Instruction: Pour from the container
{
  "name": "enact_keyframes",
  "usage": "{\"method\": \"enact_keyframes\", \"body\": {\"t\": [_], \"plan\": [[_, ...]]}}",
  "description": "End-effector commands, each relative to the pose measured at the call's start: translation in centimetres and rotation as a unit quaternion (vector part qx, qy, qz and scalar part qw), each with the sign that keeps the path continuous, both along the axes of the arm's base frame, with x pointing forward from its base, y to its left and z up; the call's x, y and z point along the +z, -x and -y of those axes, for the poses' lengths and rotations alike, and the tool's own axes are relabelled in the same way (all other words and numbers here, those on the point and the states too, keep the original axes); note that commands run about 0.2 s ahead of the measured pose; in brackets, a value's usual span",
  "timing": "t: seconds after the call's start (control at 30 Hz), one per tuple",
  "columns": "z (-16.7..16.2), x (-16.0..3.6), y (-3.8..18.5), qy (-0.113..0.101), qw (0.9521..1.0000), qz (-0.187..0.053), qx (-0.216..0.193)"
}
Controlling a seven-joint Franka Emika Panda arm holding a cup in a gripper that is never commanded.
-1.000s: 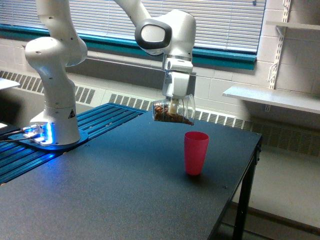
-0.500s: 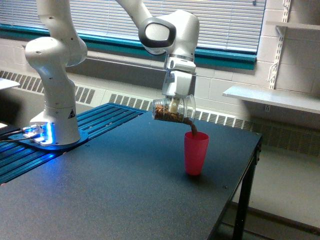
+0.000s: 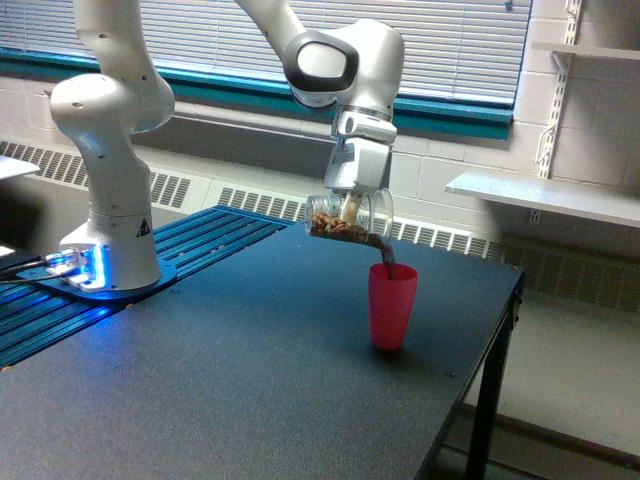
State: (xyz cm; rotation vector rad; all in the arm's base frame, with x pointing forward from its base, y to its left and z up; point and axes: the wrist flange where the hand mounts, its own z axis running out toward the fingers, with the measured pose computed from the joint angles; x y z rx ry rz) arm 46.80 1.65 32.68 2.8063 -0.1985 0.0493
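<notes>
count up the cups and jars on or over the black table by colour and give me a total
Clear see-through plastic jar with brown granular bits, tipped on its side in the gripper above the table: 1
Opaque pink plastic cup, standing upright on the black table: 1
Total: 2

A pink cup (image 3: 392, 306) stood upright on the dark tabletop (image 3: 230, 390), toward the exterior view's right. Behind ran a window with white blinds (image 3: 200, 35) above a teal sill (image 3: 440, 115) and a radiator grille (image 3: 260, 205). A white wall shelf (image 3: 545, 195) hung at the exterior view's right.
</notes>
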Motion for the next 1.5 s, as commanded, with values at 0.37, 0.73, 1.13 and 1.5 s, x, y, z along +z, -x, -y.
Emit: {"method": "enact_keyframes", "body": {"t": [0.37,0.73,1.13,1.5], "plan": [[-0.3,0.8,-0.2,0.027,0.9994,-0.017,0.012],[-0.4,1.5,-0.6,0.039,0.9987,-0.026,0.017],[-0.6,2.2,-1.1,0.052,0.9973,-0.045,0.025],[-0.5,2.9,-1.5,0.071,0.9948,-0.063,0.037]]}}
